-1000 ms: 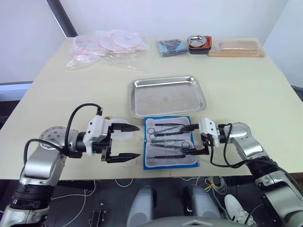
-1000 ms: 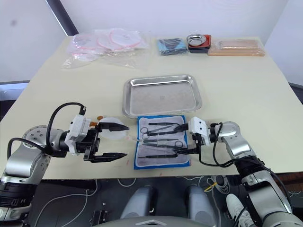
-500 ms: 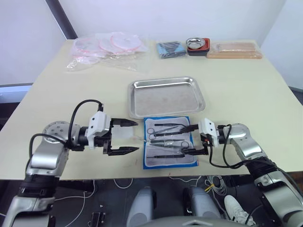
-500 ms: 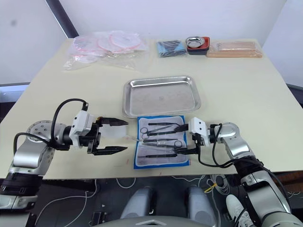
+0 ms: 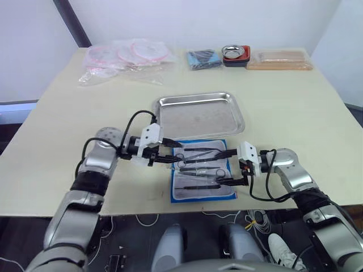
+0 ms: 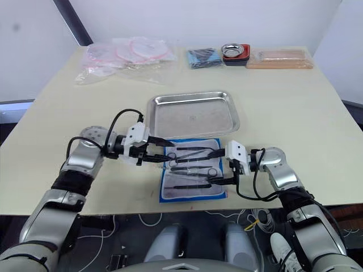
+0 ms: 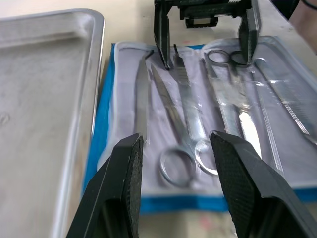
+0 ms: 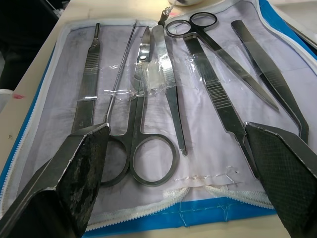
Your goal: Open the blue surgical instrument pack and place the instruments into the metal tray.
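Pack (image 5: 203, 170) lies open on surface just below tray (image 5: 200, 115); tools (image 8: 148, 94) run lengthwise toward your hands. Left hand (image 5: 173, 155) nearer, spread, empty; right hand (image 5: 228, 168) wide, empty.

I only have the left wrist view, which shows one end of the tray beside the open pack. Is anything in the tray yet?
Observer: No. In the head views the whole metal tray is bare. All the instruments lie in the blue surgical instrument pack, just on the robot's side of the tray.
Operator: Is there anything beyond the tray that I might hit?
Observer: Only things at the table's far edge: plastic bags, a small blue packet, a steel bowl on a red base and a tan board. All lie well apart from the tray.
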Available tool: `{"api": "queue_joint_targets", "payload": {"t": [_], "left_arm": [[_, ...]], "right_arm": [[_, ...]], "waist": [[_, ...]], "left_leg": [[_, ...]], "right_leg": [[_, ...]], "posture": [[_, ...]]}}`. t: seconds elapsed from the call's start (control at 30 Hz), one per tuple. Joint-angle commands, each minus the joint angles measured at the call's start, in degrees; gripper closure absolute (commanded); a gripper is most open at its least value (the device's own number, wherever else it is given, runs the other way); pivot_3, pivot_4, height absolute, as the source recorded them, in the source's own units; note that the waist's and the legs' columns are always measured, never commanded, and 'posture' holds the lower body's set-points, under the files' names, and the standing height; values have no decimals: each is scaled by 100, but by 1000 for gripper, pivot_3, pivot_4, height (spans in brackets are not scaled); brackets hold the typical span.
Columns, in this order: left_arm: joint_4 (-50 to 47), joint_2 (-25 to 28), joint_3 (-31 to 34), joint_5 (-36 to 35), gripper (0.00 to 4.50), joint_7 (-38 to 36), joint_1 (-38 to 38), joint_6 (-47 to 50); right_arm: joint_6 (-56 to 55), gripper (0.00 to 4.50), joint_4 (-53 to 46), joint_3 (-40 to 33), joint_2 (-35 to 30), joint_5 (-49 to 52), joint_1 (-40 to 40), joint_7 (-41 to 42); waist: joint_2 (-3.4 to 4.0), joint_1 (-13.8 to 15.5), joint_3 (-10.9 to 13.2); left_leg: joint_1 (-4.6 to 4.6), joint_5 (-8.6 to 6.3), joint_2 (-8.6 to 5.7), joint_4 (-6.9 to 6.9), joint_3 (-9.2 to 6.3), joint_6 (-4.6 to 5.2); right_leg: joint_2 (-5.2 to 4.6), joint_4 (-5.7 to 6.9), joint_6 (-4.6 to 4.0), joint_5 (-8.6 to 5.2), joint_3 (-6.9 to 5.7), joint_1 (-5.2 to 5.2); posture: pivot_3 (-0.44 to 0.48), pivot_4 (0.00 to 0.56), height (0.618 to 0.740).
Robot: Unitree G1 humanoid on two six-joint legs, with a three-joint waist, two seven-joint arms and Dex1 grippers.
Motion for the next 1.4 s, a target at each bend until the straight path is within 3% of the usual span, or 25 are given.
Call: {"api": "queue_joint_targets", "payload": {"t": [0.03,0.67,0.77,0.87,1.2,1.4], "left_arm": [[378,-98,-20,99,2197,-73,-221,-245],[1790,-565,-53,634,2197,329,-754,-751],[1768,-594,-34,605,3037,311,-709,-691],[1759,-593,-43,605,4403,290,-678,-648],[1486,-579,-20,526,4403,215,-687,-419],[971,-468,-32,522,4403,233,-716,422]], "right_arm": [[140,0,381,212,-47,-401,217,-122],[190,0,354,273,19,-408,240,-171],[200,0,332,274,27,-405,254,-176],[209,0,320,271,32,-401,267,-177],[278,0,254,269,5,-387,306,-158],[435,0,233,334,-73,-468,315,-152]], "waist": [[0,-6,0],[1,12,-7],[0,5,-7],[1,-2,-7],[1,-3,-7],[1,1,-6]], "left_leg": [[0,0,0,0,-2,0],[5,1,0,4,-18,1],[4,1,0,4,-23,1],[4,1,1,3,-25,1],[3,1,2,2,-26,1],[0,1,2,2,-26,1]], "right_leg": [[1,0,0,0,0,0],[10,8,-9,7,-1,1],[15,8,-9,7,-1,1],[18,7,-9,7,-1,0],[19,6,-9,7,0,0],[19,4,-9,7,-1,-1]], "posture": [[0,150,740],[0,150,740],[0,150,740],[0,150,740],[0,150,740],[0,150,740]]}}
